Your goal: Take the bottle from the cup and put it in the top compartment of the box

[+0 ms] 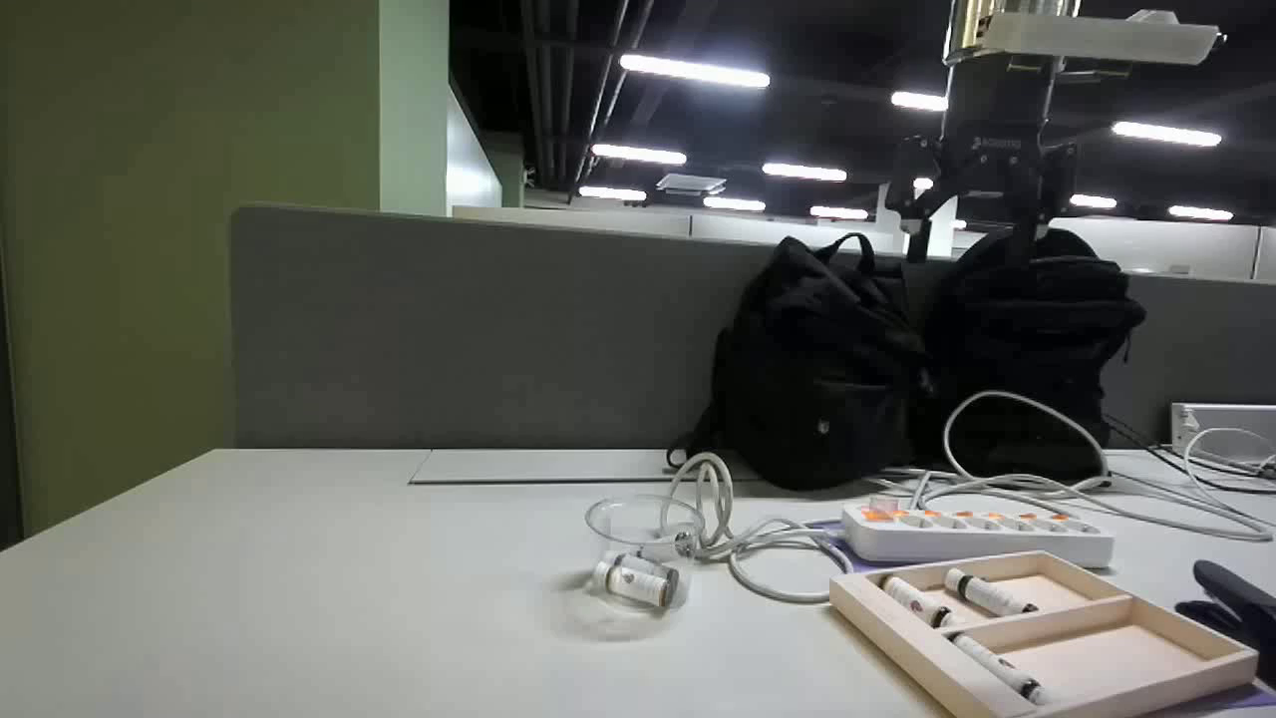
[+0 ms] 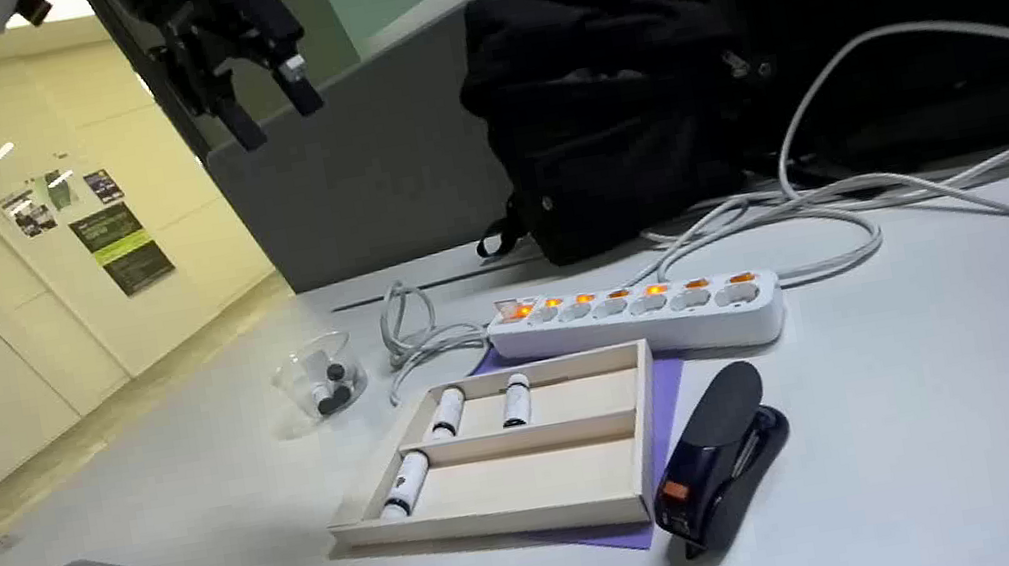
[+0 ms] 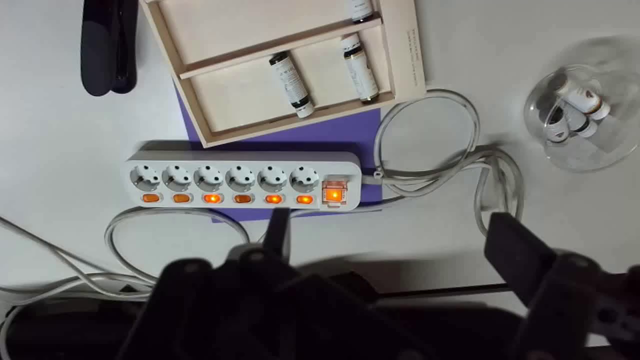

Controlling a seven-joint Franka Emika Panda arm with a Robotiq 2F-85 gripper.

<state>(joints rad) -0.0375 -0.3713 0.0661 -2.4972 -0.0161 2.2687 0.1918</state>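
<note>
Spread wide and empty, the pincer (image 2: 276, 121) hangs high over the desk (image 2: 931, 418). What it's after is a small bottle (image 1: 630, 580), which to my eye will be light and stiff, maybe glass, with a smooth label that could slip and a round body apt to roll. I'd pinch it from above across the middle of the label, fingers on either side. As for where it is, it lies well below the pincer and off to one side, not between the fingers. Looking down from the wrist, the power strip (image 3: 242, 178) shows close to the fingertips, the box (image 2: 535, 473) past it, and the clear cup (image 2: 294, 382) out beyond one fingertip. In that cup the bottle lies among what look like three; which is meant, I can't tell. The cup itself looks flimsy and might skid if brushed.
</note>
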